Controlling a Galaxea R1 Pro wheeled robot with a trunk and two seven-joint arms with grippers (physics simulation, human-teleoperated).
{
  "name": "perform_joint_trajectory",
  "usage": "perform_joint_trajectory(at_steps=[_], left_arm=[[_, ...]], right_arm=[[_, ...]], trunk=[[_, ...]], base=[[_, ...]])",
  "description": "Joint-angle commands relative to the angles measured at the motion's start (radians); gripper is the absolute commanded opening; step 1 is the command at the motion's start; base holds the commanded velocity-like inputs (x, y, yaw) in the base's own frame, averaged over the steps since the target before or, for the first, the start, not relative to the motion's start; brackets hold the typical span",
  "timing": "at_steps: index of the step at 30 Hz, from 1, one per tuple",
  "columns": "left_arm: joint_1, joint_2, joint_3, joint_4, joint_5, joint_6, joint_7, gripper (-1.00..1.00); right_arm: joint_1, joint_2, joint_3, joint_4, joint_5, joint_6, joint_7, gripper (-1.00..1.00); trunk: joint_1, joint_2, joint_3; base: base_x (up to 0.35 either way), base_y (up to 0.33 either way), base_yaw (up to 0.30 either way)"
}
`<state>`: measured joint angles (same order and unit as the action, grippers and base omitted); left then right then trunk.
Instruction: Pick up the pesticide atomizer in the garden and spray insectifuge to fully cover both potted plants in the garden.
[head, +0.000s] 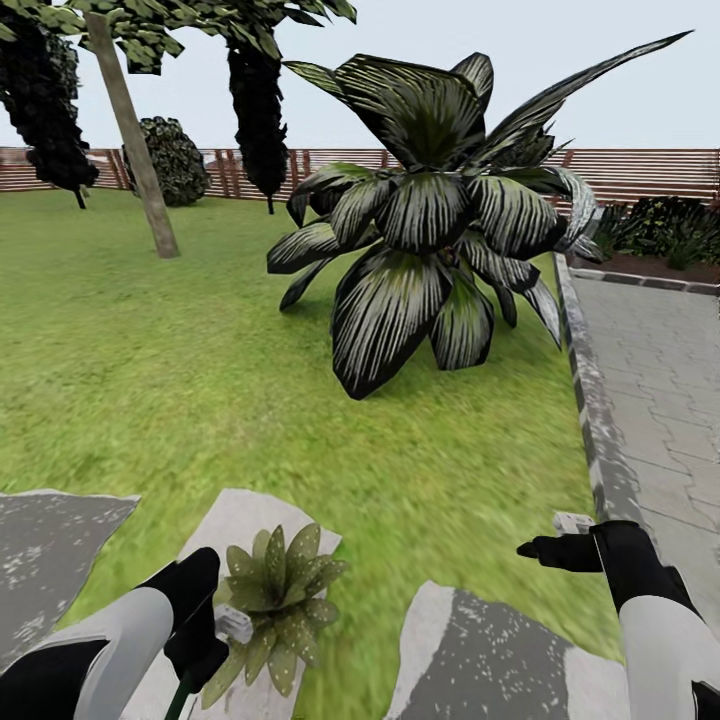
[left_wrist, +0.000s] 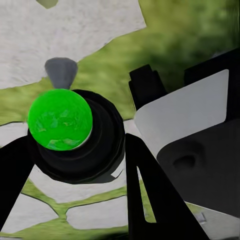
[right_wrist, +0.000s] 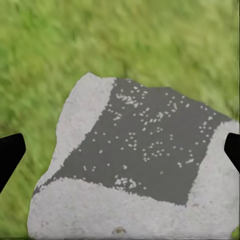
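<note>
here the left tool (left_wrist: 75, 150) clamps the green atomizer (left_wrist: 60, 119); right tool (right_wrist: 120, 150) spread apart.

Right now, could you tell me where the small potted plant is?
In the head view, the potted plant sits low left on a grey paving slab, just beside the left gripper.

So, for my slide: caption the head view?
Left gripper holding atomizer beside potted plant on paving slab.

Pale-speckled green potted plant (head: 272, 600), dark white-streaked palm (head: 430, 220), grey slab (right_wrist: 135, 165) (white-flecked) — green grass (head: 150, 380), brown fence (head: 640, 170).
</note>
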<state>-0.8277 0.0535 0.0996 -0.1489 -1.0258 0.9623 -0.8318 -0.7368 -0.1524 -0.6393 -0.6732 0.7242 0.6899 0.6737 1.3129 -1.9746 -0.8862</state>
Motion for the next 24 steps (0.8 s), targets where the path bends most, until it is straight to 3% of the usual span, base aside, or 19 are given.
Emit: perform_joint_trajectory(at_steps=[1, 9, 17, 24], left_arm=[[0.0, -0.001, 0.008, -0.002, -0.011, 0.006, -0.007, -1.0], [0.001, 0.0, 0.008, -0.001, -0.011, 0.006, -0.007, -1.0], [0.0, 0.0, 0.009, -0.003, -0.01, 0.006, -0.007, -1.0], [0.0, 0.0, 0.009, -0.005, -0.01, 0.006, -0.007, -1.0]], right_arm=[[-0.001, 0.001, -0.004, -0.001, 0.011, 0.0, 0.01, 1.0], [-0.001, 0.001, -0.004, -0.001, 0.011, 0.0, 0.01, 1.0], [-0.001, 0.001, -0.005, 0.0, 0.011, 0.0, 0.01, 1.0], [-0.001, 0.001, -0.004, 0.004, 0.011, 0.0, 0.009, 1.0]], trunk=[[0.0, 0.0, -0.001], [0.0, 0.0, -0.001], [0.0, 0.0, -0.001], [0.0, 0.0, -0.001]], base=[[-0.168, -0.183, -0.018], [-0.046, 0.001, -0.003], [0.0, 0.29, -0.012], [0.0, 0.301, -0.189]])
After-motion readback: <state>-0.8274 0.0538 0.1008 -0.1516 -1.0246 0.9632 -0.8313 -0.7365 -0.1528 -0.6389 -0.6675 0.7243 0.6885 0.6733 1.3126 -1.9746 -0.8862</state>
